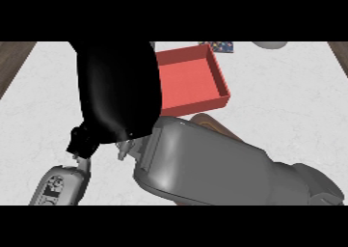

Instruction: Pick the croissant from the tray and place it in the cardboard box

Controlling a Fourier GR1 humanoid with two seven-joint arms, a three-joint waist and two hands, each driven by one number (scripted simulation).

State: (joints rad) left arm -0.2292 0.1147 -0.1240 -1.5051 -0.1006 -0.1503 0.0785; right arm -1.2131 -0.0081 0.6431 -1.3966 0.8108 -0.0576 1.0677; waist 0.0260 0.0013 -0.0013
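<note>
Croissant hidden; the left hand [119,91] looms black at eleven o'clock beside the red box [194,79], probably carrying it; fingers' state unclear.

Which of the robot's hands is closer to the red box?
The left. The left hand overlaps the left side of the red box in this view. The right hand is lower in the view, below the box.
</note>
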